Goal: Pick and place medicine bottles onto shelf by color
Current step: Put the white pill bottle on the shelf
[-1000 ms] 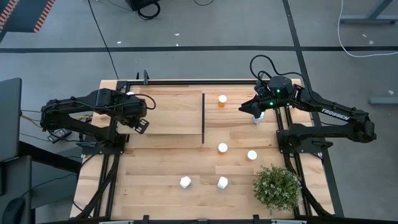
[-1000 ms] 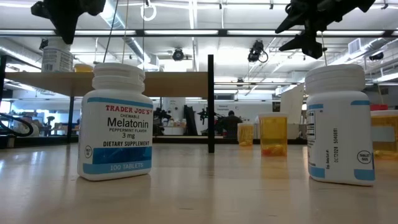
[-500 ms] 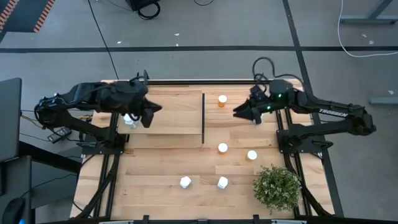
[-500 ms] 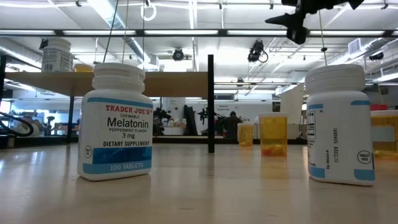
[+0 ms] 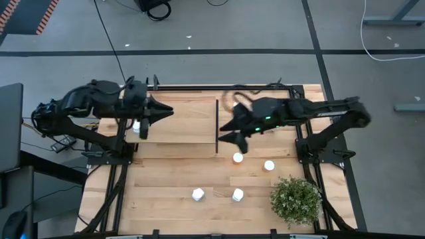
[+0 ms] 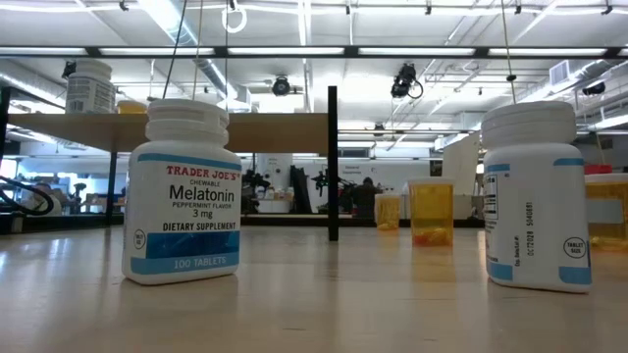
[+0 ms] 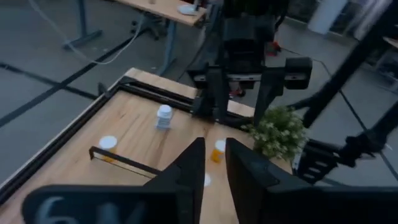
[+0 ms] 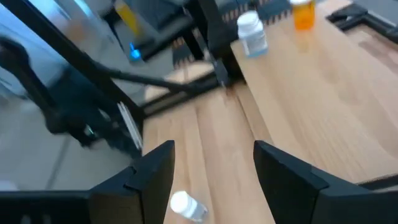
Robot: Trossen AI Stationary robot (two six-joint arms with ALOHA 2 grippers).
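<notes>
The shelf is a raised light-wood panel with a black divider. A white bottle stands at its left edge. My left gripper hovers above that bottle, pointing toward the table's right; its fingers stand a little apart, with nothing between them. My right gripper hangs open by the divider, holding nothing. An orange bottle and white bottles stand on the tabletop. The low view shows no gripper.
A bushy potted plant stands at the near right corner. In the left wrist view another white bottle and an orange one stand left of centre, beyond the divider. The black frame edges the table.
My left gripper has risen from the shelf's left edge and tipped from pointing down to nearly level, leaving the white bottle standing there. My right gripper has swung from the far right of the table toward the divider at the middle. Both have left the low view.
</notes>
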